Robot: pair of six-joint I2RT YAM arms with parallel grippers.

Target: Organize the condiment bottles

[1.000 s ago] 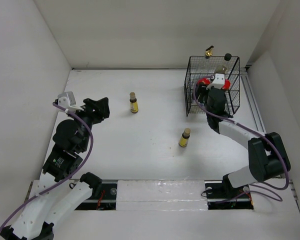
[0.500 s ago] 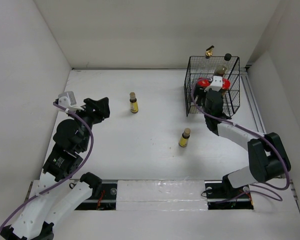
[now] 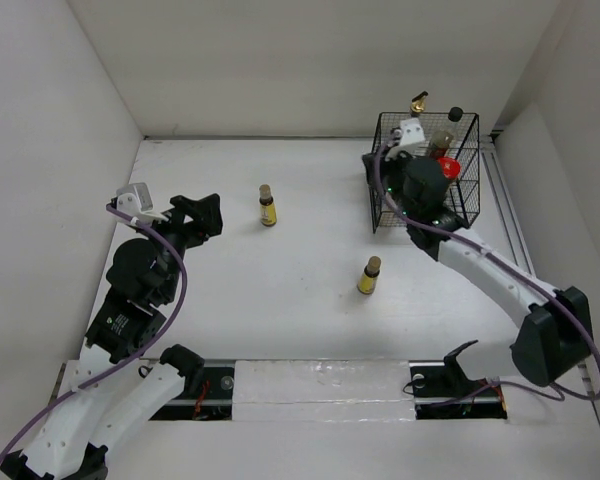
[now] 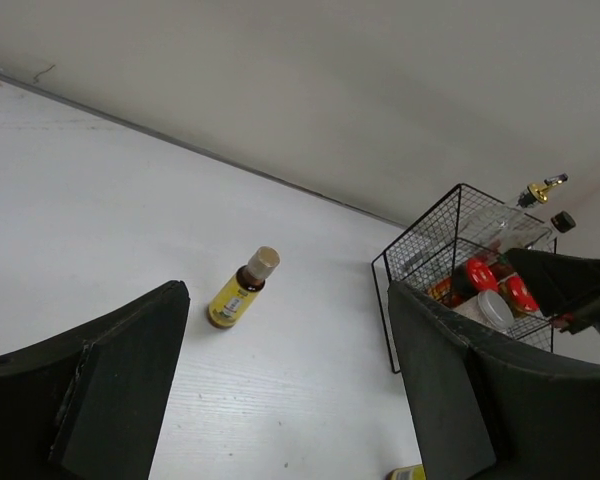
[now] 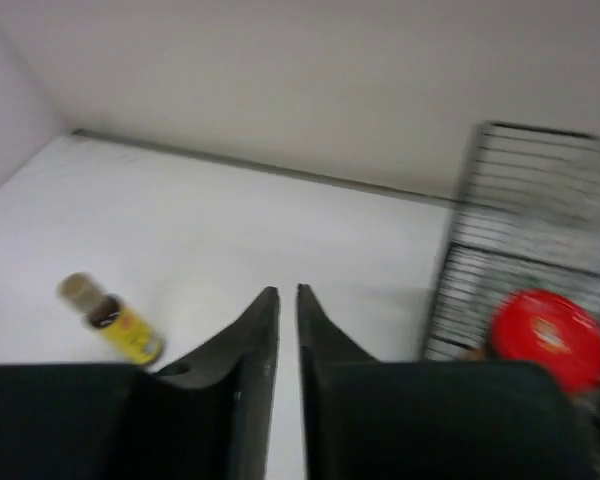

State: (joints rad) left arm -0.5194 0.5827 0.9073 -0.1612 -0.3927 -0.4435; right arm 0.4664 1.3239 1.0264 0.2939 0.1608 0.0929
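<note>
My worry is the basket (image 3: 470, 190). My right gripper (image 5: 287, 294) hangs right at its left edge, and if I swing away carelessly a finger or the wrist could catch the wire, drag the whole thing and topple the tall clear bottle (image 4: 542, 188) at its back. The second risk is the two small bottles outside it. Both are narrow and stand upright on the desk (image 3: 310, 170), so a gripper coming down off-centre, or with its fingers not spread, would knock the cap and send the bottle rolling. My right gripper's fingers are nearly together, with a thin slit between them and nothing in it, so I judge they must spread before any approach. The right wrist picture is blurred, which makes fine aim from it doubtful.

The far yellow bottle (image 3: 267, 206) stands on the open desk, well apart from my right gripper and to its left; in the right wrist view it sits low and left of the fingertips. The near yellow bottle (image 3: 369, 275) stands closer to my bases than the basket does, also apart from the right gripper. My left gripper (image 4: 285, 300) is spread wide and holds nothing; the far yellow bottle shows between its fingers, ahead of them and not touching. A red-lidded jar (image 5: 552, 338) sits inside the basket, just right of my right gripper. By my reckoning the two yellow ones are what is left to put away
</note>
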